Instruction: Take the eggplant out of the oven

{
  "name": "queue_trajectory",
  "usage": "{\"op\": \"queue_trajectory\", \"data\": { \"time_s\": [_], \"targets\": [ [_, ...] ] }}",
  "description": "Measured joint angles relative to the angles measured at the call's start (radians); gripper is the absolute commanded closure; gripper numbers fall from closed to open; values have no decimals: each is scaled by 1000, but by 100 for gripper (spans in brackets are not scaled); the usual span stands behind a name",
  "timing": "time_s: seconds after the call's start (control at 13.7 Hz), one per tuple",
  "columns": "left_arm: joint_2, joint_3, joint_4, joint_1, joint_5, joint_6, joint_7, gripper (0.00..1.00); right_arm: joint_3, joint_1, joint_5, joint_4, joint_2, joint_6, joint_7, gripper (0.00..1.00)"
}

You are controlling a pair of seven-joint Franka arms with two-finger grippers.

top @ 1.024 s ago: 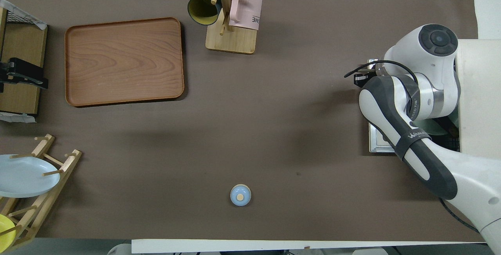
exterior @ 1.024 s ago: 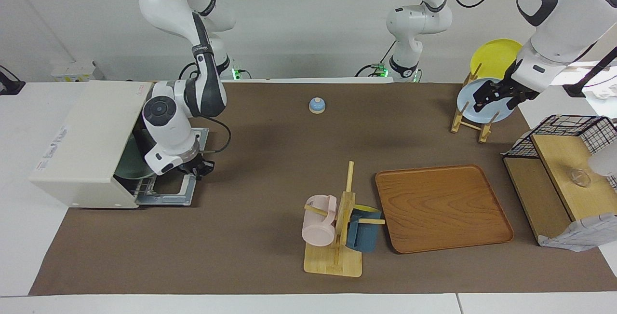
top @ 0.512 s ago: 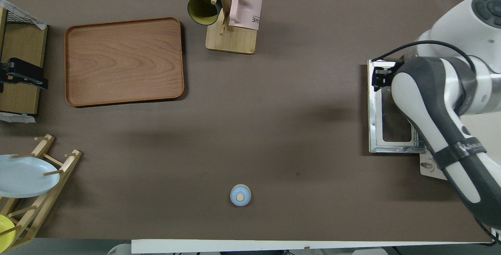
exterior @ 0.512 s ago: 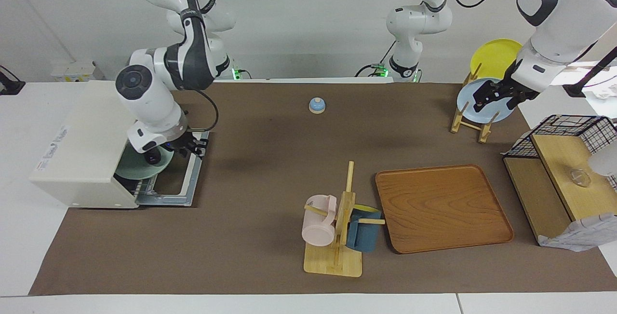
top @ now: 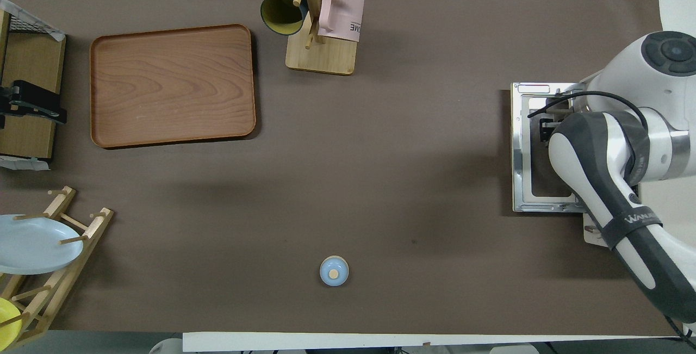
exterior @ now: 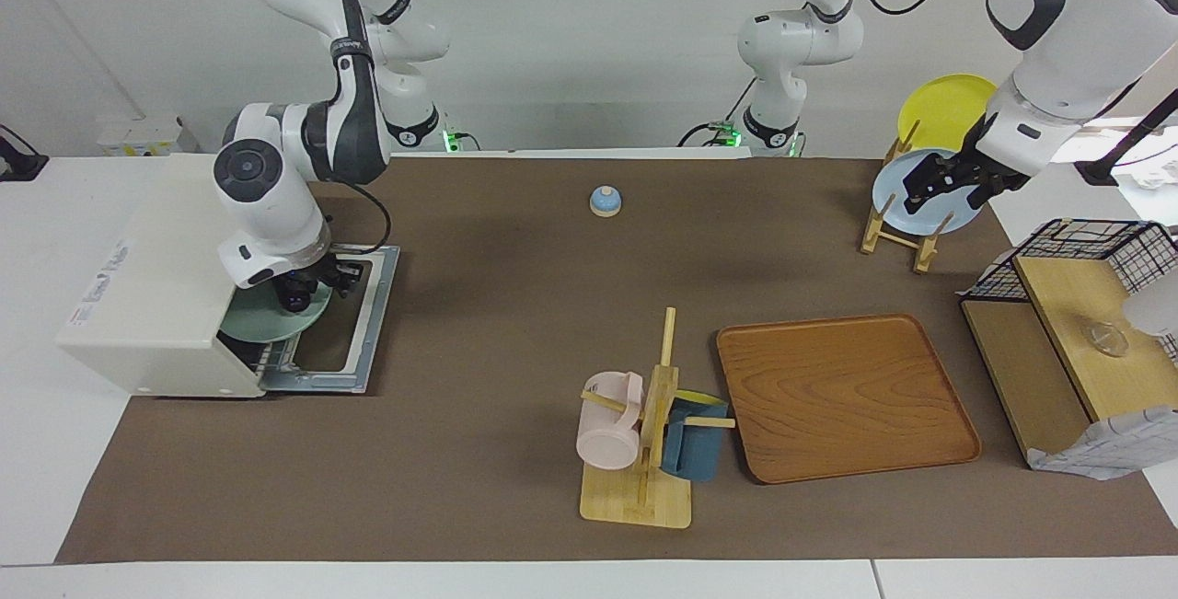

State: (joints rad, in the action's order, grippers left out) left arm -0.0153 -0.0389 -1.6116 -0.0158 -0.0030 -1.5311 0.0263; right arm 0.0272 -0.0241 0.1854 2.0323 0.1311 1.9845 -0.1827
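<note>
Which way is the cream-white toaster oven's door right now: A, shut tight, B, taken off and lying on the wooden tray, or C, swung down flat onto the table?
C: the cream-white toaster oven has its metal-framed glass door lying flat on the brown mat in front of it.

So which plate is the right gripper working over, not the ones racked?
The pale green plate at the cream-white oven's mouth, under the right gripper.

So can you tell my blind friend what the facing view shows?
The right gripper hangs at the open oven, over a green plate and its dropped door. The left gripper waits by a plate rack. A tray and mug stand sit mid-table.
</note>
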Motion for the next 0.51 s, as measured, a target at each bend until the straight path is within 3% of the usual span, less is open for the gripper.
{"op": "queue_trajectory", "data": {
  "time_s": [0.15,0.37,0.51],
  "targets": [
    [0,-1,0,-1,0,0,0,0,0,0,9,26,-1,34,15,100],
    [0,-1,0,-1,0,0,0,0,-4,-11,45,11,-2,13,34,100],
    [0,-1,0,1,0,1,0,0,-32,-37,55,-70,3,-79,32,100]
  ]
}}
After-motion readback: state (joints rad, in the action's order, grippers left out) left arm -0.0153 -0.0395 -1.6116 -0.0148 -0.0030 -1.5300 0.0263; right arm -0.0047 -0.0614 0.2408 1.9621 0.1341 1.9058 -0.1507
